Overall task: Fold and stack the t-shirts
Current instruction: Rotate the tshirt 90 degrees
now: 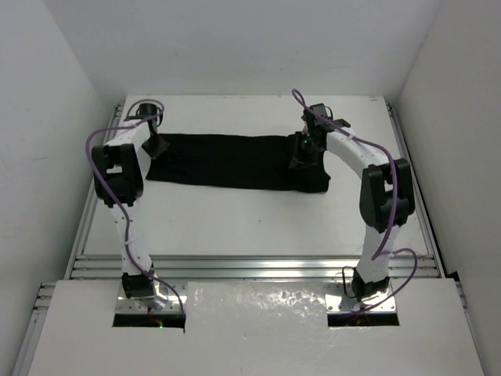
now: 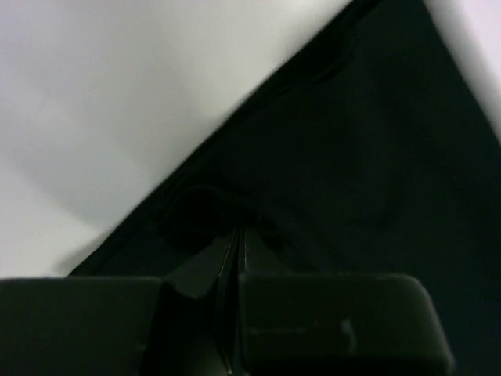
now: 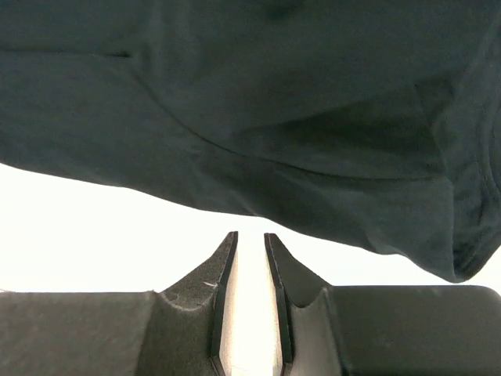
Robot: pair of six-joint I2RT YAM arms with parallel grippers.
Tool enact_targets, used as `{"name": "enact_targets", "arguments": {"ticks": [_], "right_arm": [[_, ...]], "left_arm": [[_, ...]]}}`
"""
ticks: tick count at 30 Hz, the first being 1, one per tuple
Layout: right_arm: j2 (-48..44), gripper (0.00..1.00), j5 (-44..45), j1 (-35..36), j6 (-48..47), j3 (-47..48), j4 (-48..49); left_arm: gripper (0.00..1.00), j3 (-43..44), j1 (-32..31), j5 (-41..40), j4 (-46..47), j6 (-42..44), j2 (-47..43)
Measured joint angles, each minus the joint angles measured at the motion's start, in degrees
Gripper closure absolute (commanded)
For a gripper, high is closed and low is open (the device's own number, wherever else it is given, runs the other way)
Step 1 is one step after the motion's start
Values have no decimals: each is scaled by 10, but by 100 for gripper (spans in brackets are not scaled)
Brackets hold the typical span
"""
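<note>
The black t-shirt [image 1: 235, 160] lies as a long flat strip across the far half of the white table [image 1: 258, 223]. My left gripper [image 1: 153, 146] is at the shirt's left end. In the left wrist view its fingers [image 2: 239, 235] are pressed together on a small bunched fold of the black cloth [image 2: 352, 157]. My right gripper [image 1: 302, 154] is at the near edge of the shirt's right end. In the right wrist view its jaws [image 3: 249, 239] stand narrowly apart and empty over bare table, just short of the shirt's edge [image 3: 258, 125].
White walls enclose the table on the left, back and right. Metal rails [image 1: 258, 266] run along the table's near edge, in front of the arm bases. Purple cables [image 1: 98, 149] hang from both arms.
</note>
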Motion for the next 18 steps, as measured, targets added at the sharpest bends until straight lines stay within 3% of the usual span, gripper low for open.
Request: {"name": "enact_targets", "arguments": {"ticks": [2,6,7,10,11,14,18], "right_arm": [[13,80,7,-2,22,2,-14],[76,73,28,-3,66,23,-40],[93,63,38,-3,77,24,-49],[132,59,75,-3,113,33,-92],[136,54,85,-4,122,45,-107],[165,53,125,-9,136,114,-152],[268,56,150,-29,123,287,-203]], "left_arm": [[100,51,-1,5,-10,3,19],[100,61,-3,-11,-19,-4,26],[100,61,-4,-17,-28,-7,30],[100,51,-12,-35,-33,-20,29],[100,42,-15,-42,-29,-24,24],[100,-36,-28,-67,-5,-37,-20],[100,-176,-47,-77,18,-54,-106]]}}
